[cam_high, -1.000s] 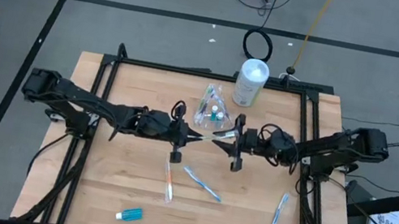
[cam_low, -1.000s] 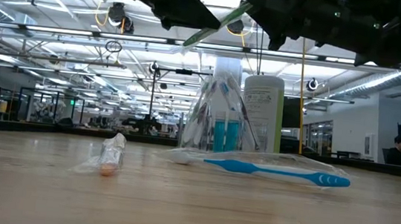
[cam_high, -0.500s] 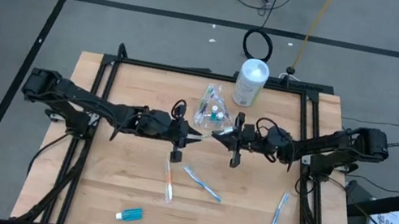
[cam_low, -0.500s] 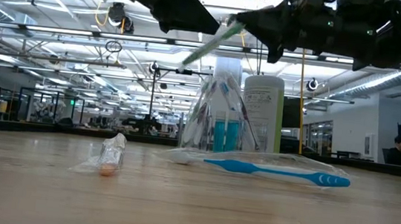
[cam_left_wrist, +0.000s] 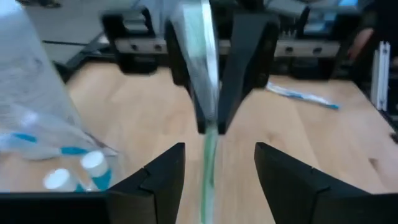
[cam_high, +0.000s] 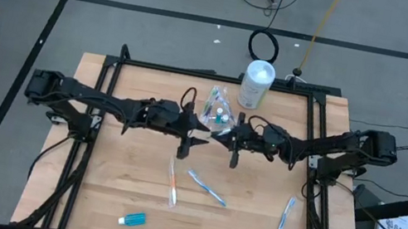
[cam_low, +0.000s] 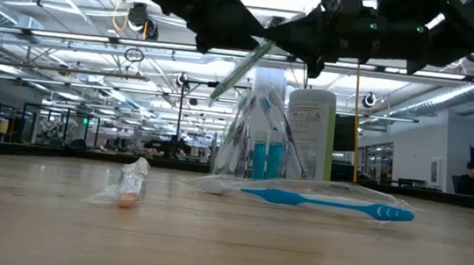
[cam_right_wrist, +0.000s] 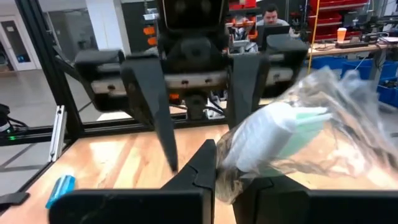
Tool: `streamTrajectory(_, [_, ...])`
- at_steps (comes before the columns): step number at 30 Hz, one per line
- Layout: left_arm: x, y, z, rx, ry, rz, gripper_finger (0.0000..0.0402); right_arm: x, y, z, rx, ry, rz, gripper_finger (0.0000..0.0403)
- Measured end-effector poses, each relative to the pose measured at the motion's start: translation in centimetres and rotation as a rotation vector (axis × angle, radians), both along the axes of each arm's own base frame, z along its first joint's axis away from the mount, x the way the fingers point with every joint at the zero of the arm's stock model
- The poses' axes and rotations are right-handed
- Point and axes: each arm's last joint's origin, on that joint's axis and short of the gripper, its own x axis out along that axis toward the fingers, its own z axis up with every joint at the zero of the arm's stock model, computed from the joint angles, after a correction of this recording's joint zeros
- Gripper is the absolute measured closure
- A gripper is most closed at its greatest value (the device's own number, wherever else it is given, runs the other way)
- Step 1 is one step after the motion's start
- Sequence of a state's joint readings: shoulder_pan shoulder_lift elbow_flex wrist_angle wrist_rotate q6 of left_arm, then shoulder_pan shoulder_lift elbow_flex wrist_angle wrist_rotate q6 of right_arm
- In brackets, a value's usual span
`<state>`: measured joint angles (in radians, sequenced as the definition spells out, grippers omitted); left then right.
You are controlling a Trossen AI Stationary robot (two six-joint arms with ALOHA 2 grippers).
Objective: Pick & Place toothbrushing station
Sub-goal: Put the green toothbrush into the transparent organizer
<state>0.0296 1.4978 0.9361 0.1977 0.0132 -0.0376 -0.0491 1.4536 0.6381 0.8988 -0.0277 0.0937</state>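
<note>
Midair just in front of the clear plastic bag [cam_high: 214, 108], green wrapped toothbrush [cam_low: 242, 65] slanting, handle end low toward left gripper [cam_high: 201, 141], upper end clenched in right gripper [cam_high: 225, 138], left fingers [cam_left_wrist: 281, 177] spread, released, either side of it.

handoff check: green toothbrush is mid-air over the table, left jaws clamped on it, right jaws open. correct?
Reversed. The right gripper has its jaws shut on the wrapped green toothbrush, as the right wrist view shows. The left gripper has its jaws open, the brush running between them untouched, per the left wrist view. The brush is indeed mid-air over the table.
</note>
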Motion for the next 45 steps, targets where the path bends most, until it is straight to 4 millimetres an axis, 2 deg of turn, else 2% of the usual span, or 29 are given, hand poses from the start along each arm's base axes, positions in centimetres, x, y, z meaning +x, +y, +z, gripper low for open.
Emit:
streamTrajectory(9, [1.4,0.1,-2.3,0.018,0.039,-0.022,0.0233,0.1,0.1,0.0,0.026,0.016,0.004,0.039])
streamTrajectory(20, [1.2,0.1,-1.8,0.035,0.013,-0.024,0.0255,0.1,0.1,-0.1,0.021,0.021,0.003,0.039])
streamTrajectory(26, [1.2,0.1,-1.8,0.035,0.011,-0.024,0.0312,0.1,0.1,0.0,0.019,0.021,0.004,0.0385])
streamTrajectory(33, [1.2,0.5,-1.7,0.021,0.008,-0.006,0.0389,0.1,0.1,0.0,0.002,0.021,0.003,0.0361])
streamTrajectory(40, [1.1,0.5,-2.1,-0.002,0.041,0.003,0.037,-0.2,0.1,0.0,-0.025,0.057,-0.001,0.032])
streamTrajectory(45, [1.0,0.8,-2.2,-0.008,0.057,0.053,0.0393,-1.3,0.1,0.9,-0.027,0.107,-0.032,0.0274])
